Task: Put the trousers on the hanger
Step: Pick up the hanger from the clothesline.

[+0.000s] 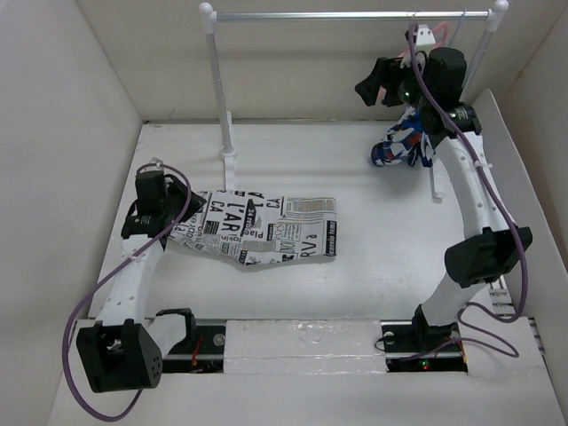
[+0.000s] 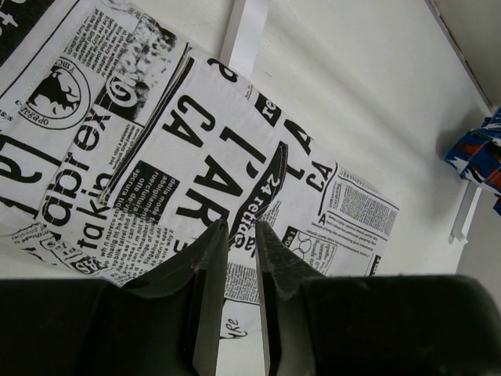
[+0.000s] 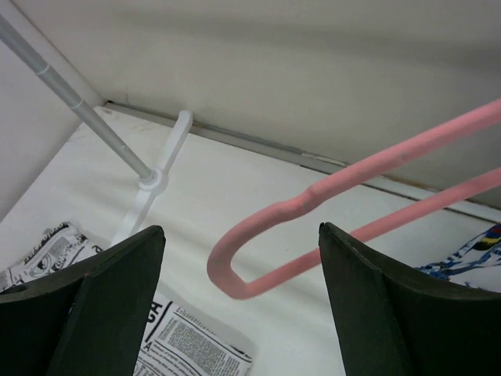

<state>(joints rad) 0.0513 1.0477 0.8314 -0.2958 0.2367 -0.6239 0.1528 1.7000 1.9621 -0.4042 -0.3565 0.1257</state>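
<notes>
Through my left wrist camera I read, on the trousers, big black letters "CA" and "L'AR", and another "CA" further along. I also make out the sideways words "aprex" and "takin", and a line of white-on-black lettering that starts with "24". The top camera shows the same print with "L'AR", "CA" and a large "PAR" toward the cloth's right end, while the columns of small print are too fine to read.

The left arm bends low, its left pincer tipped downward, fingers nearly together. The right arm stretches up tall, its right pincer spread wide.
</notes>
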